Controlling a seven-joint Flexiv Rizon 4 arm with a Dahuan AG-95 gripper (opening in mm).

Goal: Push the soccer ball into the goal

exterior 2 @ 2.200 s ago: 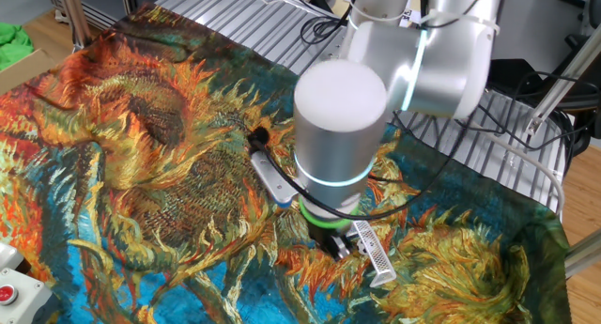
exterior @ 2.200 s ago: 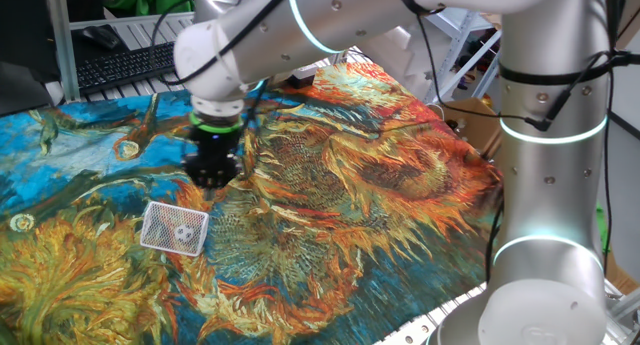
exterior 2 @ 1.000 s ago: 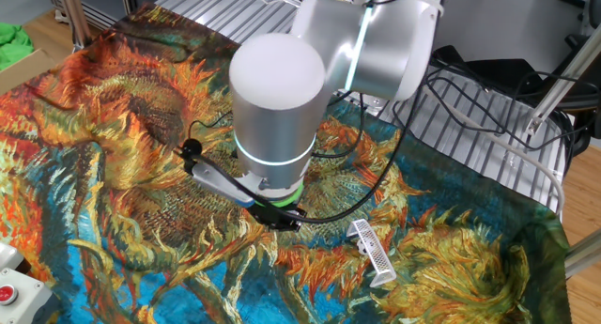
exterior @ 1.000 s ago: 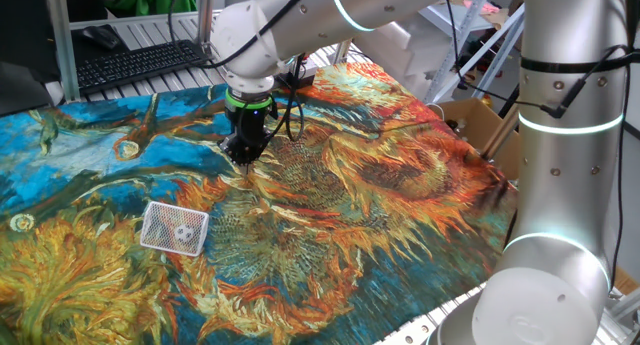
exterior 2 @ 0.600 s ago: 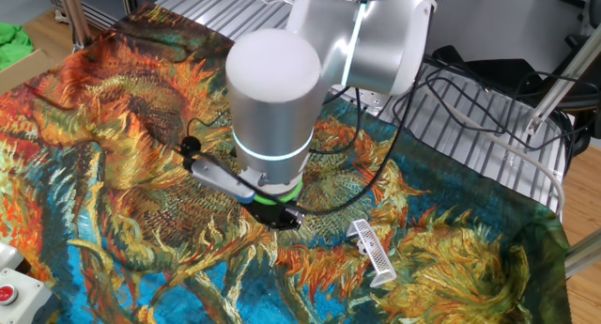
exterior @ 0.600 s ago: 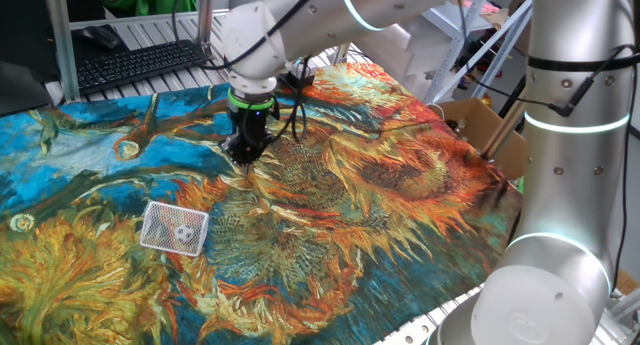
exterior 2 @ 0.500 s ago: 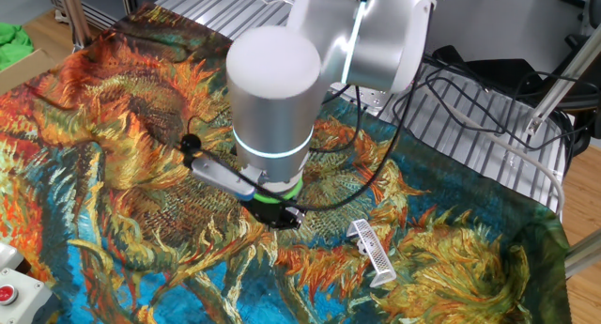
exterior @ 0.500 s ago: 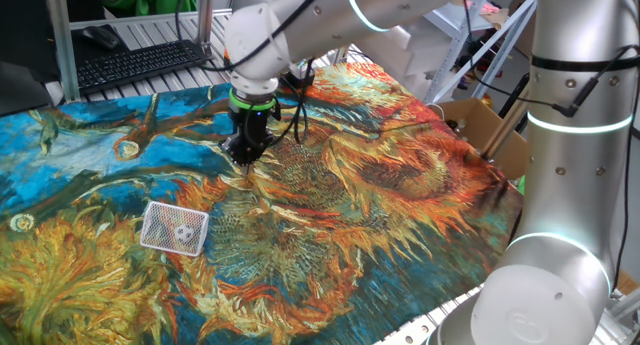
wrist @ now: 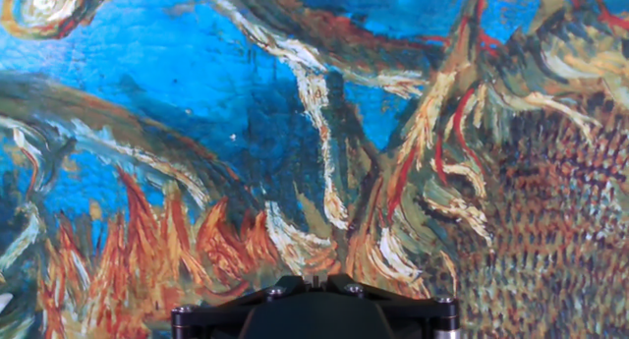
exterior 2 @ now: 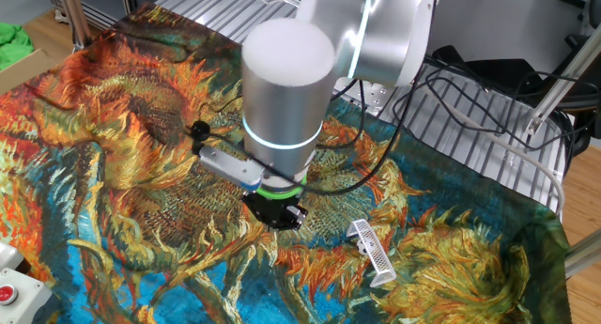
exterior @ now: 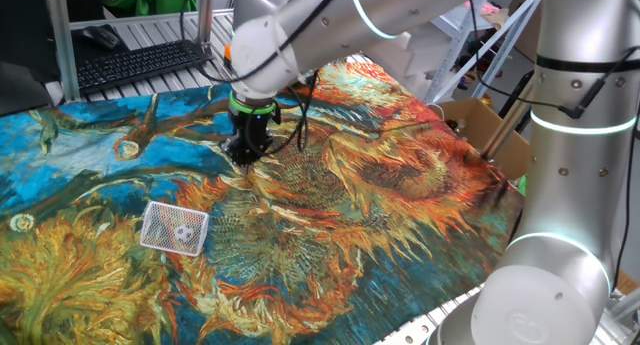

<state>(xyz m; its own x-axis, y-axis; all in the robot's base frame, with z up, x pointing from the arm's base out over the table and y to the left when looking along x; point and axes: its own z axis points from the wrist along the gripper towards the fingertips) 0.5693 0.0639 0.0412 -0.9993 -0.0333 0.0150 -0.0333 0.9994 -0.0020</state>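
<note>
The ball [exterior: 183, 228] lay inside the goal [exterior: 174, 228]; the closed gripper [exterior: 245, 155], set low nearby, could have dislodged both if swept leftward.

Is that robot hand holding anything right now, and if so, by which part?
Nothing is held. The gripper is shut on itself, pointing down close over the painted cloth. The soccer ball sits apart, inside the goal.

Hand [exterior 2: 275, 216] pointing down at sunflower cloth [exterior 2: 113, 155], white mesh goal [exterior 2: 372, 250] just beside, not touching.
</note>
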